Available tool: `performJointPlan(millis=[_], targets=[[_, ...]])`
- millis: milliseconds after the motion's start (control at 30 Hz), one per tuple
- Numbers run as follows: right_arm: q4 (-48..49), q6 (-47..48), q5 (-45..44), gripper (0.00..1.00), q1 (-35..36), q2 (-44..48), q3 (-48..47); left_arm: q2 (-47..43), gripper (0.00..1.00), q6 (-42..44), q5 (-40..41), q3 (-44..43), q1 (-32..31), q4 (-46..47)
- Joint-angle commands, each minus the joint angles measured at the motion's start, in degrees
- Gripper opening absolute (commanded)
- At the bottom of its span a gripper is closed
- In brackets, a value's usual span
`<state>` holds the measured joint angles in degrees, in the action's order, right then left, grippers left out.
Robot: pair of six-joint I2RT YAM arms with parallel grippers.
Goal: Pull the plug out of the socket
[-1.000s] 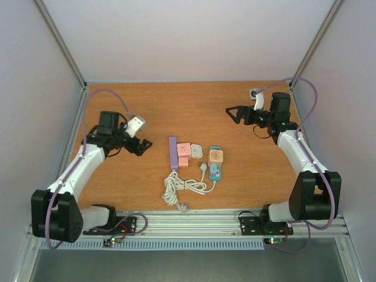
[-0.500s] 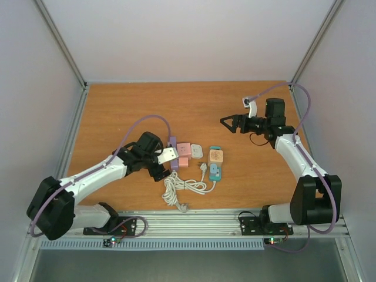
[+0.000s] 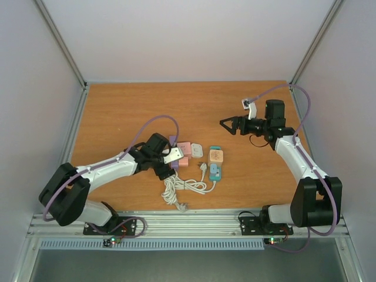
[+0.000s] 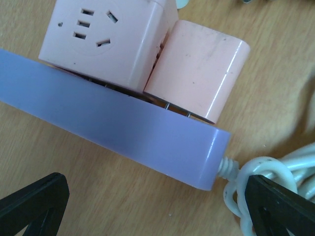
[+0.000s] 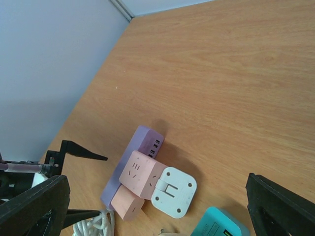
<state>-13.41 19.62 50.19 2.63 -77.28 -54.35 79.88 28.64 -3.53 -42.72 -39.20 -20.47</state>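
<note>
Nothing is pulled yet: the rounded pink plastic plug [image 4: 197,69] sits seated in the long lilac plastic socket strip [image 4: 123,132] on the orange wooden table [image 3: 129,106]. Your left gripper [image 4: 155,204] hangs over the strip, fingers spread and empty. Your right gripper [image 3: 228,124], also spread, hovers well apart.

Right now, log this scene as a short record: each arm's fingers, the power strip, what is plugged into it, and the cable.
left fingers: open, over the cable end of the purple power strip, holding nothing
right fingers: open, raised, well off to the right of the strip
plugged in: pink cube socket and pink plug, side by side on the strip
prongs: partly showing between plug and strip
white cable: coiled on the table by the strip's end
task state: plug not yet pulled
</note>
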Motion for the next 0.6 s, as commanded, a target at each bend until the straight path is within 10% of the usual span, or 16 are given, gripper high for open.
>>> performJointPlan(millis=[0,567], targets=[[-0.21,0.75,1.18,0.99,0.53,1.49,0.44,3.22,1.00,-2.70,7.40,-2.04,-0.24,7.05],[-1.47,2.29,0.88,0.99,0.54,2.70,1.16,9.90,1.00,-8.43,8.91,-7.01,8.58,9.99]])
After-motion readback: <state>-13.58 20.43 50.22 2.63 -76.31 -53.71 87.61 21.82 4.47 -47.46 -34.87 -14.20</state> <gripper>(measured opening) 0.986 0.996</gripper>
